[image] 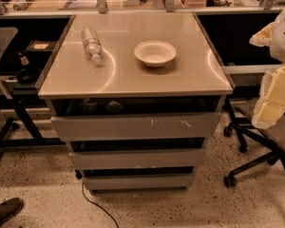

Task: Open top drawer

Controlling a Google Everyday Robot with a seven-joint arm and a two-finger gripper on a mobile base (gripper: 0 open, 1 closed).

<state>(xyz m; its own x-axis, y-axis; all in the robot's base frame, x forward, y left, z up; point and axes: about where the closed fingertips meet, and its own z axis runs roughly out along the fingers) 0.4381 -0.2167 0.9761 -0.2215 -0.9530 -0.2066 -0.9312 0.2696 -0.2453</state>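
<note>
STATE: gripper at right edge, well apart from top drawer — open | RISK: handle-less front, pull may slip; jolt may roll bottle.

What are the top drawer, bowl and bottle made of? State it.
Top drawer: seemingly painted metal or laminate, matte grey, white scuffs. Bowl: probably paper or foam, matte white. Bottle: clear plastic, glinting. Gripper: at the right edge, off the cabinet.
</note>
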